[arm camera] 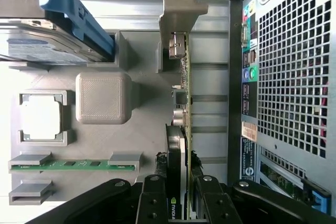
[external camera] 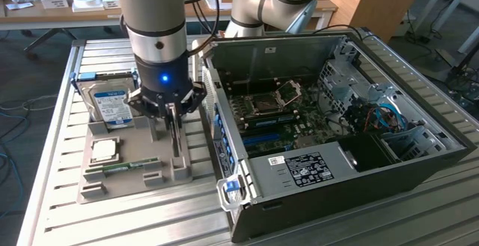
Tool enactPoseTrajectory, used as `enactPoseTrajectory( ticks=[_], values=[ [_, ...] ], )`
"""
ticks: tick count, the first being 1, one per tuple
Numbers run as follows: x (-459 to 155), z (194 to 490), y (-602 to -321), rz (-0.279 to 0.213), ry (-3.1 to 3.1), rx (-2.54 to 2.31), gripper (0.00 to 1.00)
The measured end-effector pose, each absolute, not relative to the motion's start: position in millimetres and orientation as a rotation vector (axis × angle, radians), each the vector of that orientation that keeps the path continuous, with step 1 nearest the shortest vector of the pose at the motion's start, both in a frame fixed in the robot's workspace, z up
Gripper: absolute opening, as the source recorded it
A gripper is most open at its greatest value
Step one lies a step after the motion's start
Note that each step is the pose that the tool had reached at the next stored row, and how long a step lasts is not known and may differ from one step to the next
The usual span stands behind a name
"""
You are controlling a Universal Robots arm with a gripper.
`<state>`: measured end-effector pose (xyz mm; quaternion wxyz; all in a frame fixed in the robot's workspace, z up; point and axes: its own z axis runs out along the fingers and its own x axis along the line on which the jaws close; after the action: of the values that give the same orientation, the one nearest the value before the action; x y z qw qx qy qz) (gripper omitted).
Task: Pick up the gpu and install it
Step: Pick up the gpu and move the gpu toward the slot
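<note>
- The thin, flat gpu (arm camera: 182,93), a green circuit board with a dark face and a pale metal bracket (arm camera: 181,3) at one end, hangs on edge in the claw above the grey plastic holder tray (external camera: 112,187) on the slatted metal tabletop (external camera: 90,229).
- In the exterior view the tray lies at about nine o'clock from the open black computer case (external camera: 359,201).
- The black claw (external camera: 174,111) hangs straight over the card and grips it, pads against both faces, towards the end away from the bracket.
- The card looks light and stiff but fragile. It is best pinched squarely on its flat faces, clear of the small components and edge contacts.
- The blue-labelled silver hard drive (external camera: 112,106) stands at nine o'clock from the claw.
</note>
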<state>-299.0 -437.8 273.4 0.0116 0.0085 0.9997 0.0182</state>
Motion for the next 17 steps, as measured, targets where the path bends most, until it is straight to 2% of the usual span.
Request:
enactPoseTrajectory(
  ticks=[17],
  values=[
    [-299, 303, -438, 0.057, 3.118, 0.027, 0.27]
  ],
)
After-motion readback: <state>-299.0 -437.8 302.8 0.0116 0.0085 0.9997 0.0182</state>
